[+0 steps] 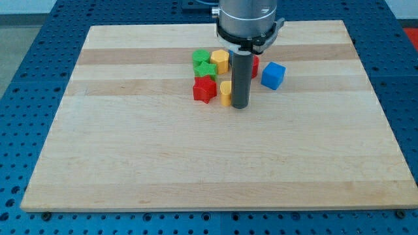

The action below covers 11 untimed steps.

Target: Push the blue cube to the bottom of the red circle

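The blue cube (273, 76) sits on the wooden board, right of the cluster of blocks. The red circle (255, 66) is mostly hidden behind my rod; only its right edge shows, just left of the blue cube. My tip (240, 105) rests on the board below the red circle and to the lower left of the blue cube, touching the right side of a yellow block (226, 93).
A red star (204, 89) lies left of the yellow block. A yellow hexagon (219, 61) and two green blocks (203, 62) sit above it. The board's (196, 163) edges border a blue perforated table.
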Tool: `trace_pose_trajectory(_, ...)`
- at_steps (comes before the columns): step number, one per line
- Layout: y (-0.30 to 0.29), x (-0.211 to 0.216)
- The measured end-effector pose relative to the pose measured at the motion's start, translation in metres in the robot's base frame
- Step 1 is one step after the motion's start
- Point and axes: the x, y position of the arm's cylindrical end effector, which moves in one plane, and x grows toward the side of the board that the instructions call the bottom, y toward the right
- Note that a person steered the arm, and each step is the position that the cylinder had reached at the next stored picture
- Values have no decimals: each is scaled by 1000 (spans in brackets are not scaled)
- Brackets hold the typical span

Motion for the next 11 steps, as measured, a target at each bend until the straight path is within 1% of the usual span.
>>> trace_pose_trajectory(1, 22, 0)
trace_pose_trajectory(3, 151, -5)
trace_pose_trajectory(4, 164, -28)
trace_pose_trajectory(5, 162, -62)
trace_pose_trajectory(6, 151, -81)
trace_pose_trajectory(7, 128, -72)
trace_pose_trajectory(9, 97, -70)
trace_pose_trajectory(10, 83, -69)
trace_pose_trajectory(11, 78, -59)
